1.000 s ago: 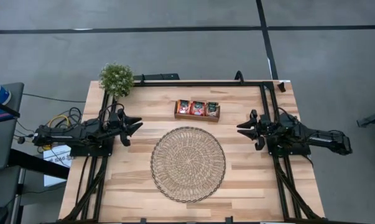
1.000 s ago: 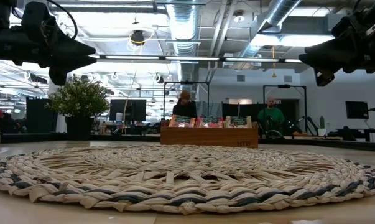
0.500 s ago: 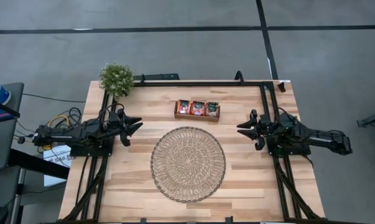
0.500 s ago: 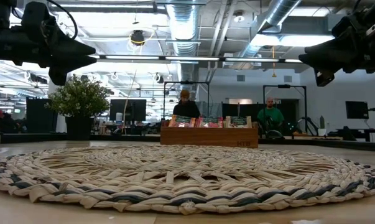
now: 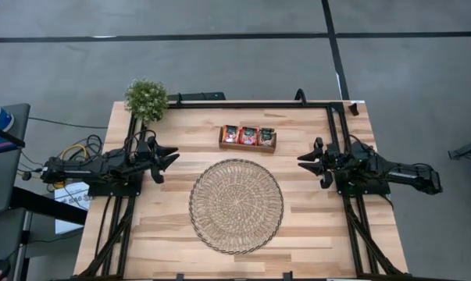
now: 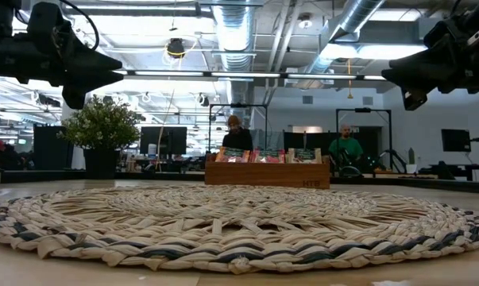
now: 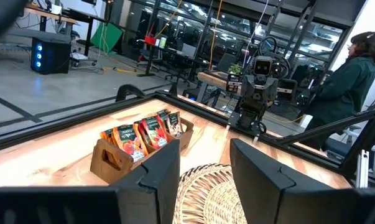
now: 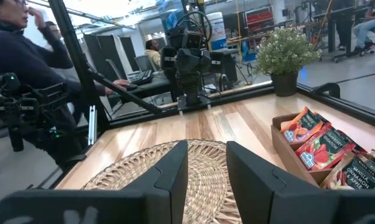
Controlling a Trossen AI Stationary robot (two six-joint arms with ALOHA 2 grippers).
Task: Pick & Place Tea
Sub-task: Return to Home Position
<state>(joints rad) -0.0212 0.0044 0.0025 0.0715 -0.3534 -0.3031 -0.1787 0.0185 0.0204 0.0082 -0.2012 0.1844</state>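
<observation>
Jaws on both grippers were spread apart and held nothing.

The tea (image 5: 249, 136) stood in a small wooden tray (image 5: 247, 147). The red-orange packs stood on edge in the tray's three parts, side by side. The tray sat near the far edge of the table (image 5: 313, 234), about halfway along it.

Just in front of the tray lay a big round straw mat (image 5: 236, 205) in the middle of the table. No tea lay on it.

The left gripper (image 5: 175, 156) hung above the table near the left edge, beside the mat and well apart from the tray. The right gripper (image 5: 301, 162) hung near the right edge in the same way. The two pointed at each other across the mat.

A little green plant (image 5: 146, 98) stood at the far left corner of the table.

Two people (image 6: 236, 135) could be seen in the room behind the table.
</observation>
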